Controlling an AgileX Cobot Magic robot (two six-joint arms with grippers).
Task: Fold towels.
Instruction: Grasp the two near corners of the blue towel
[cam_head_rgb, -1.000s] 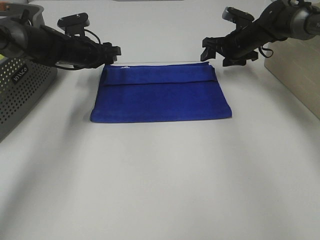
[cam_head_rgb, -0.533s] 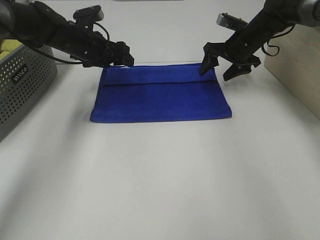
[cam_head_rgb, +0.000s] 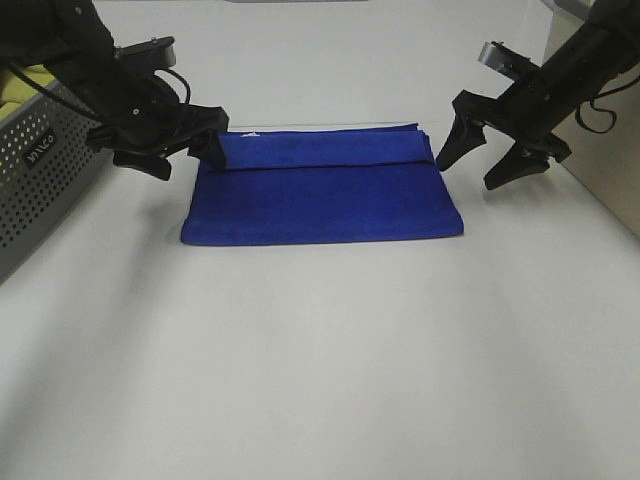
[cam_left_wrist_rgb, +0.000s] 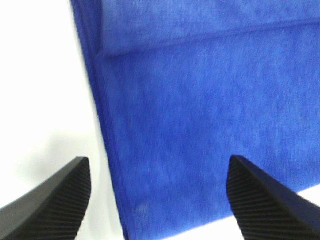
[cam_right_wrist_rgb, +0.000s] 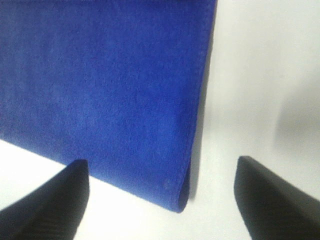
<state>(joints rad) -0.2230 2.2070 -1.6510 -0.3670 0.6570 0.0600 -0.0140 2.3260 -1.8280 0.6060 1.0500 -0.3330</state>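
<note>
The blue towel (cam_head_rgb: 322, 195) lies folded flat on the worktop (cam_head_rgb: 320, 360) toward 12 o'clock, a narrow band turned over its far edge; a further fold is probably left. The left tool (cam_head_rgb: 185, 155) at its 10 o'clock corner and right tool (cam_head_rgb: 470, 170) at 2 o'clock both gape, empty. Layer count is hidden.

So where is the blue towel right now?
In the high view the blue towel lies folded flat on the white table, at the far middle, between the open left claw and the open right claw.
</note>
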